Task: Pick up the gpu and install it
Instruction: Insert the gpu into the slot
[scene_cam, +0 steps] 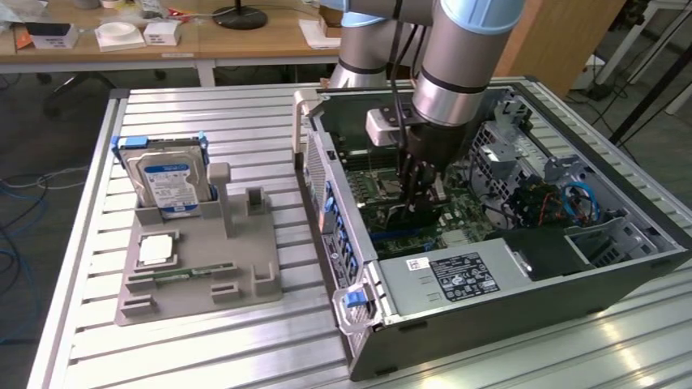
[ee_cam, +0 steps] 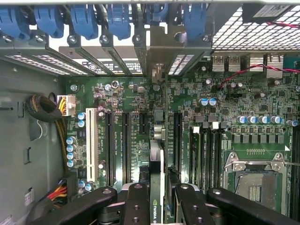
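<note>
1. The gpu (ee_cam: 156,187), a thin dark circuit card with a pale metal bracket strip at one end, stands on edge over the green motherboard (ee_cam: 225,108). Its bracket points toward the rear slot openings, likely so that its connector meets a slot.
2. The black fingers (ee_cam: 136,204) are clamped on the card's two faces, parted only by its thickness.
3. Long black expansion slots (ee_cam: 125,140) run alongside it; I cannot tell whether it is seated.
4. The open grey computer case (scene_cam: 519,324) lies on the slatted metal desk (scene_cam: 216,348), board facing up for access.
</note>
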Robot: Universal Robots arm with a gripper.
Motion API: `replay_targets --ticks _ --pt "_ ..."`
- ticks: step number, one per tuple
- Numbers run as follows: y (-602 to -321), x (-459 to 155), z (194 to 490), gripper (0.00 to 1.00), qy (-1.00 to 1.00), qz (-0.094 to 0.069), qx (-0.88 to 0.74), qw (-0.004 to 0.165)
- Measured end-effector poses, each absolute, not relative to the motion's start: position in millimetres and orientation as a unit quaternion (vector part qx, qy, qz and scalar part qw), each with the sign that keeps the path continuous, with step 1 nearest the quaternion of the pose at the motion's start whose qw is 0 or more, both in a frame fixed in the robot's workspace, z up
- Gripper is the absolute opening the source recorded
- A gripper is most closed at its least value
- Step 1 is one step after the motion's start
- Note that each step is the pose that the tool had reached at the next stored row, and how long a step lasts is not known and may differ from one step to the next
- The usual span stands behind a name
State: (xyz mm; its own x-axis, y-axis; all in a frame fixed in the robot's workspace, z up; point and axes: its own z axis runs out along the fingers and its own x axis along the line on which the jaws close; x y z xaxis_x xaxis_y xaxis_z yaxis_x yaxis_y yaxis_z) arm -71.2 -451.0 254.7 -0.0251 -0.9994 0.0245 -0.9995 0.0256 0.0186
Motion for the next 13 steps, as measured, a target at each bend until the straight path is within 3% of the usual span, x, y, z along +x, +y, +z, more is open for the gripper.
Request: replay_targets --ticks 13 --pt "-451.1 -71.1 254.6 0.26 -0.716 0.002 0.698 0.016"
